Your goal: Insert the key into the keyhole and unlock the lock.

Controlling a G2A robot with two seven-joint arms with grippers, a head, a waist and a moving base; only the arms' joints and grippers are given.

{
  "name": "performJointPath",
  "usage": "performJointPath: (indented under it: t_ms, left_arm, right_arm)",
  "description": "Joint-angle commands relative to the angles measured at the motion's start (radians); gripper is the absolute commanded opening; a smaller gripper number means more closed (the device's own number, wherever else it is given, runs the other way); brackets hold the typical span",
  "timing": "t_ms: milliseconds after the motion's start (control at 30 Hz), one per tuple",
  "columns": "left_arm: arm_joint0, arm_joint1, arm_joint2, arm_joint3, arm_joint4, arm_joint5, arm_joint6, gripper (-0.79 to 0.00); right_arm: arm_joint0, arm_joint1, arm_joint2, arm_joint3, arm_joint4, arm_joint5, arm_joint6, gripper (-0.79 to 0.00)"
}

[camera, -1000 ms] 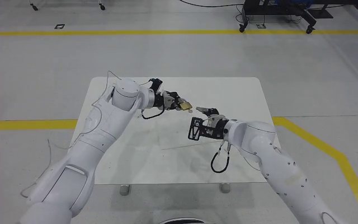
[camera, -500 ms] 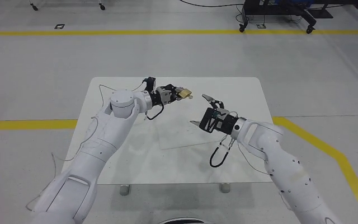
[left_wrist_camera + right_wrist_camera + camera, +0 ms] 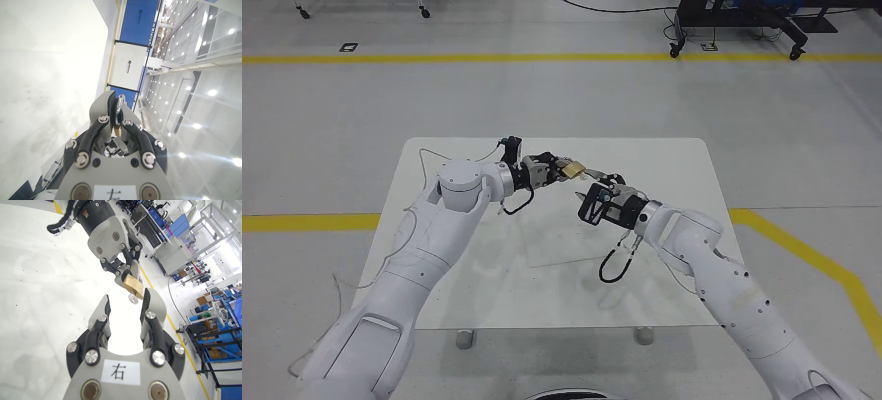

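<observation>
The right gripper (image 3: 126, 303) is released, its fingers (image 3: 106, 311) spread wide with nothing between them. Just beyond its tips hangs the key (image 3: 133, 299), whose blade already stands in the keyhole of the brass lock (image 3: 133, 285), though how deep it is seated I cannot tell. From above, the lock lies at about 11 o'clock of this gripper. At the lock's 9 o'clock, the left gripper (image 3: 125, 270) is clenched on its shackle end, holding it clear of the table (image 3: 542, 290). The step in hand looks like taking the key's round head and turning it. To do that well, advance until the head sits squarely between the pads, flat faces against them, and close firmly. Then rotate about the blade's own axis, not sideways, so the lock does not swivel in the other grip.
</observation>
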Motion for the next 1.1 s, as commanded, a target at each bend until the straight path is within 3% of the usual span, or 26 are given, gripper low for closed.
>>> performJointPath:
  t_ms: [0,133,233,267,333,633,833,1067]
  left_arm:
    - [0.0,0.0,-0.001,-0.002,0.002,0.001,-0.004,-0.785]
    - [-0.004,-0.002,0.008,-0.005,0.012,0.011,-0.025,-0.785]
    - [-0.01,-0.004,0.017,0.002,0.019,0.02,-0.04,-0.785]
    - [-0.012,-0.005,0.019,0.005,0.021,0.023,-0.044,-0.785]
    - [-0.015,-0.006,0.019,0.01,0.021,0.021,-0.046,-0.785]
    - [-0.016,-0.008,0.013,0.018,0.024,0.016,-0.04,-0.785]
    - [0.001,-0.007,-0.002,0.006,0.028,-0.018,-0.009,-0.785]
    - [0.016,-0.003,-0.017,-0.016,0.042,-0.039,0.001,-0.785]
  right_arm:
    - [0.0,-0.001,-0.001,-0.001,0.0,0.0,0.001,-0.437]
    - [0.002,-0.001,-0.002,0.001,-0.011,-0.008,0.008,-0.456]
    - [0.006,-0.002,-0.006,-0.003,-0.027,-0.02,0.021,-0.533]
    - [0.007,-0.002,-0.007,-0.004,-0.032,-0.023,0.025,-0.579]
    - [0.007,-0.003,-0.01,-0.009,-0.041,-0.023,0.033,-0.785]
    - [0.001,-0.008,-0.008,-0.007,-0.012,-0.005,0.045,-0.785]
    - [0.005,-0.02,0.023,0.045,0.193,0.021,0.013,-0.785]
    - [0.012,-0.024,0.053,0.094,0.341,-0.026,-0.026,-0.785]
